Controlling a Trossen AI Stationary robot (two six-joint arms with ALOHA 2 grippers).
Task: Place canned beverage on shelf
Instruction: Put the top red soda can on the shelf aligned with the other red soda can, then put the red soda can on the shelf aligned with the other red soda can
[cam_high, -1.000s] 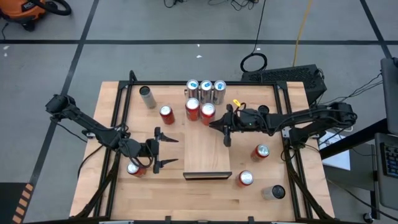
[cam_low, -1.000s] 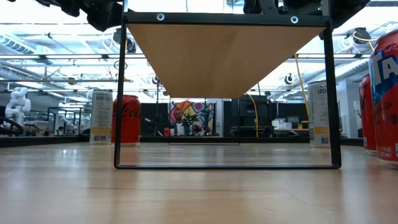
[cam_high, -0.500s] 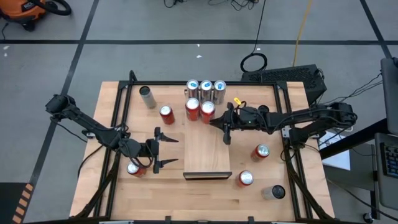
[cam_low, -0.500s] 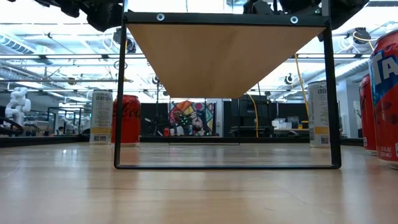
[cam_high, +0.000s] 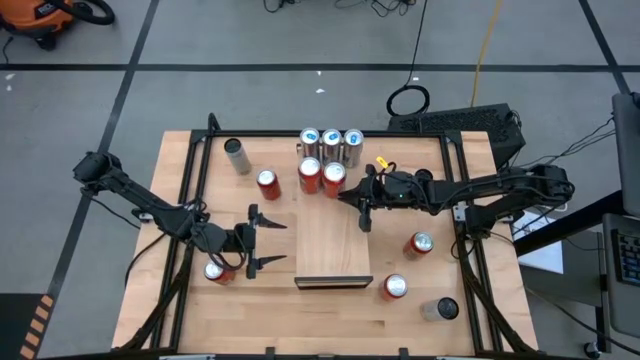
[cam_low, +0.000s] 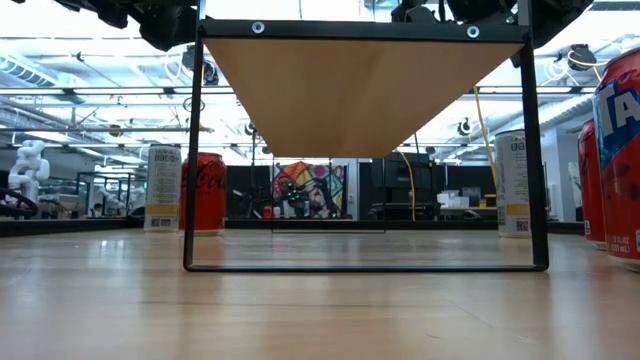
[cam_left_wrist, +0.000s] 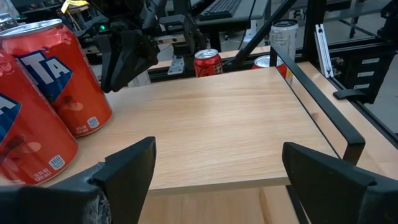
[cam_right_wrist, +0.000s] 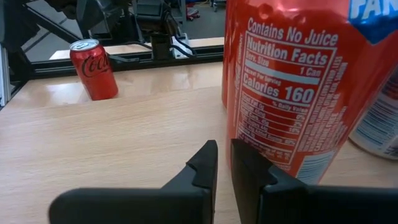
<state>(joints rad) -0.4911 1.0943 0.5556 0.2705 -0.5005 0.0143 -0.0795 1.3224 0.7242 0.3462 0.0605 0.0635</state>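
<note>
At frame centre, the right gripper (cam_high: 366, 210) hangs pinched shut and empty over the shelf (cam_high: 333, 245), beside the cans (cam_high: 322, 177); lower left, the left gripper (cam_high: 268, 241) gapes empty, apparently waiting.

**A workshop room around the tabletop**

The floor (cam_high: 250, 40) is grey with dark lines. An orange vacuum (cam_high: 45, 18) stands in one corner, and black cables (cam_high: 408, 98) lie nearby. Long ceiling lights (cam_low: 90, 45) shine above a colourful mural (cam_low: 305, 188).

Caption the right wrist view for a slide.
Right gripper, shut and empty, beside a red can on the shelf; a Coca-Cola can stands beyond.
</note>
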